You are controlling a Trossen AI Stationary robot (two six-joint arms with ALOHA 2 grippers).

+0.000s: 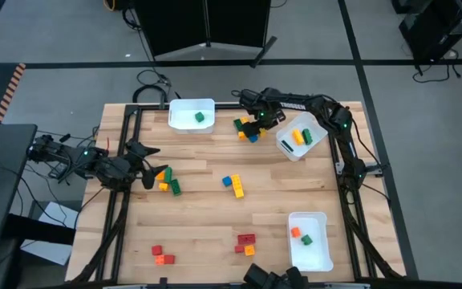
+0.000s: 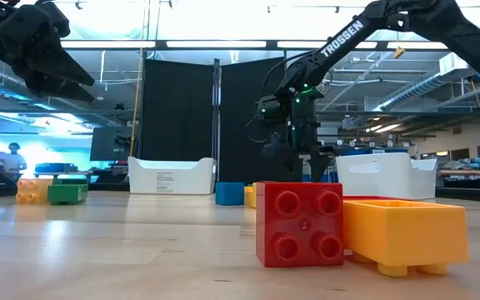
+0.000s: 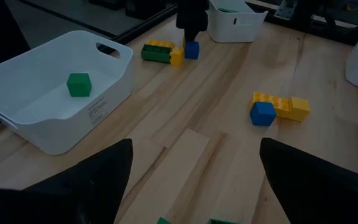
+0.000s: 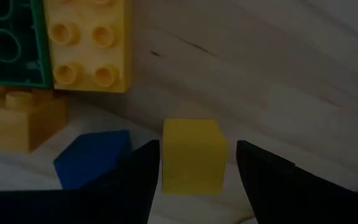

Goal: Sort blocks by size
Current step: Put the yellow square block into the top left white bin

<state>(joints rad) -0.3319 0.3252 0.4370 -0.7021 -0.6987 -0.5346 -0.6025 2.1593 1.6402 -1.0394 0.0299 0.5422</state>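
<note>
One yellow cube point(image 4: 191, 154) between right claw point(image 4: 197, 168) fingers

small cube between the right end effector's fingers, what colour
Yellow; the small cube shows best in the right wrist view.

A robotics lab in a large open hall: long ceiling light strips point(image 2: 223, 43), exposed ducts, black curtain screens point(image 2: 215, 125), cables trailing over grey floor point(image 1: 423, 168), and a wooden desk point(image 1: 215, 217) on a metal frame.
</note>
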